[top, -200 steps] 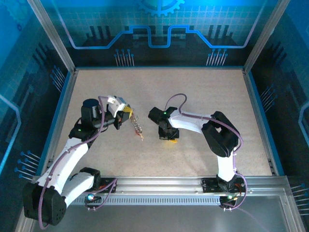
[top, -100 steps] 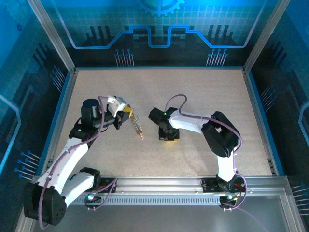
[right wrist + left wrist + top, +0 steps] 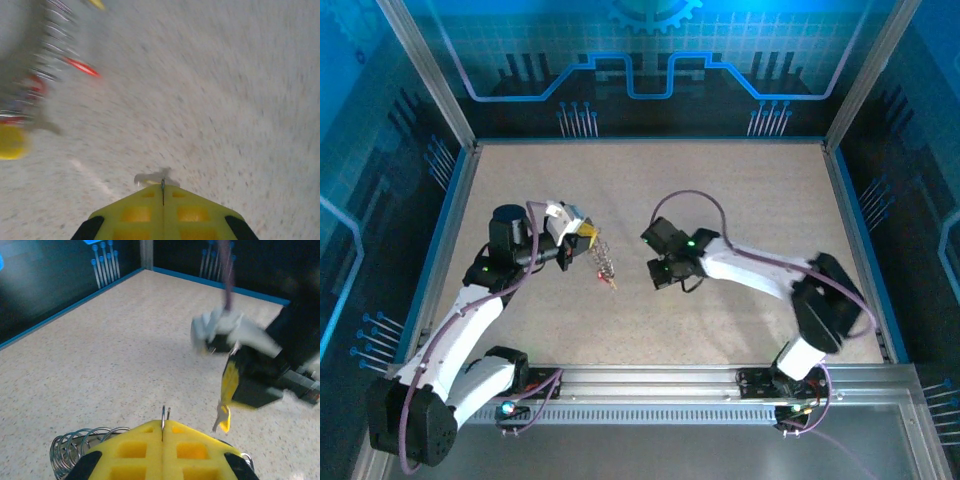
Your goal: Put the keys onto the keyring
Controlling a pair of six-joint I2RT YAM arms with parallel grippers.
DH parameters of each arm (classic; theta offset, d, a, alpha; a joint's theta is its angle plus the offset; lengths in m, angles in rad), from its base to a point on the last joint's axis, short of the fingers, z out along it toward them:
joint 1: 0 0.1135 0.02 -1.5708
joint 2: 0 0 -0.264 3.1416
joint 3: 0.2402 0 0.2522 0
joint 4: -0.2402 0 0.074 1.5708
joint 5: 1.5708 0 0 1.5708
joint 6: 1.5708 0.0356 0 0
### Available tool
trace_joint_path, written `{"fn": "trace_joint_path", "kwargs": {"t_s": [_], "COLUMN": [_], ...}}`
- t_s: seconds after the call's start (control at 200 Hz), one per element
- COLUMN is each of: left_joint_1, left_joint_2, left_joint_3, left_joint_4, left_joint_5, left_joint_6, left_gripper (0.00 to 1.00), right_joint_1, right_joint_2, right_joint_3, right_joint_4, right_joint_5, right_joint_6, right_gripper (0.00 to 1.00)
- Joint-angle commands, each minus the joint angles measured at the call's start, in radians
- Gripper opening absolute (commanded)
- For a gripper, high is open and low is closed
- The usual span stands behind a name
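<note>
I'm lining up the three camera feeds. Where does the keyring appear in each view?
Top external: keyring, left of centre, dangling from the left gripper.
Left wrist: keyring edge-on at bottom centre, pinched in that gripper.
Right wrist: keyring blurred at upper left.
Shared landmark: the right gripper, shut on a key, in all three.

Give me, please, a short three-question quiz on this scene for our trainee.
1. True or false: the left hand is shut on the keyring.
2. What does the right hand pinch? A) a key B) nothing C) a screw
3. Does that key touch the keyring?
Key: 1 true; 2 A; 3 no, they are apart.
</note>
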Motion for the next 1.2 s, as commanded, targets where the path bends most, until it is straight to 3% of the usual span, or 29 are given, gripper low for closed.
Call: {"fn": "trace_joint_path", "kwargs": {"t_s": [0.0,0.18,0.43,0.74,0.951,1.191], "left_joint_1": [-0.037,-0.095,-0.178,-0.205,-0.216,-0.224], "left_joint_2": [-0.030,-0.054,-0.066,-0.066,-0.071,-0.039], "left_joint_3": [0.046,0.036,0.020,0.005,-0.019,-0.017], "left_joint_4": [-0.035,-0.049,-0.051,-0.007,0.052,0.078], "left_joint_5": [0.072,0.091,0.049,-0.020,-0.048,-0.057], "left_joint_6": [0.111,0.165,0.199,0.170,0.125,0.088], "left_gripper": [0.00,0.00,0.00,0.00,0.00,0.00], "right_joint_1": [-0.019,-0.091,-0.094,-0.056,-0.024,0.017], "right_joint_2": [-0.153,-0.257,-0.258,-0.224,-0.164,-0.136], "right_joint_3": [-0.107,-0.142,-0.076,-0.020,0.007,-0.047], "right_joint_4": [0.265,0.307,0.288,0.232,0.229,0.365], "right_joint_5": [-0.161,-0.415,-0.509,-0.463,-0.451,-0.318], "right_joint_6": [-0.347,-0.530,-0.579,-0.554,-0.403,-0.237], "right_gripper": [0.00,0.00,0.00,0.00,0.00,0.00]}}
